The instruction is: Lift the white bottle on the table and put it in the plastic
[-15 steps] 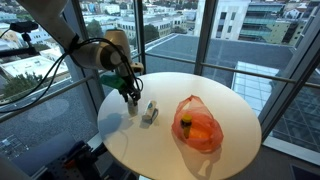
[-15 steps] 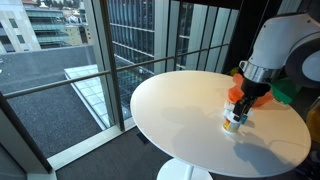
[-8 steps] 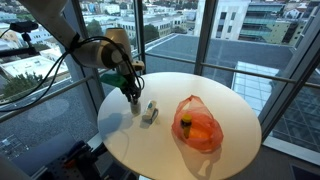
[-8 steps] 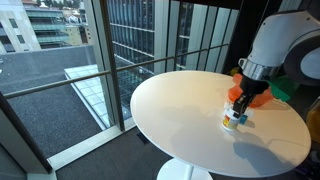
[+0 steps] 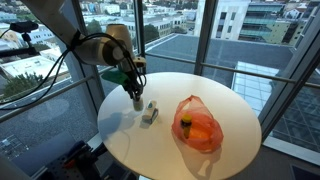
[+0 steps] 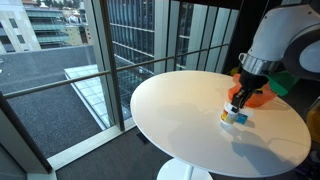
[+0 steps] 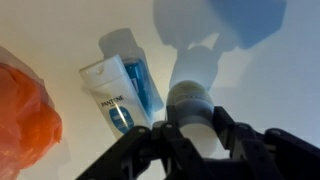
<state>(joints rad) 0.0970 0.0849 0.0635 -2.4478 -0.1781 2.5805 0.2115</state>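
Observation:
My gripper (image 7: 192,128) is shut on a small white bottle (image 7: 190,82) with a white cap and holds it just above the round white table (image 5: 200,90). In both exterior views the gripper (image 5: 136,98) (image 6: 237,100) hangs over the table beside a white and blue Pantene packet (image 5: 150,113) (image 6: 234,116) (image 7: 124,94) that lies flat. The orange plastic bag (image 5: 198,127) lies further along the table with a yellow bottle inside. It also shows at the left edge of the wrist view (image 7: 25,120) and behind the arm in an exterior view (image 6: 256,96).
The table stands next to floor-to-ceiling windows (image 5: 210,30) with dark frames. The table edge (image 6: 150,125) curves close to the glass. The Pantene packet lies right beside the held bottle.
The gripper has risen a little with the white bottle in it and shifted slightly toward the packet. The packet and the orange bag have not moved.

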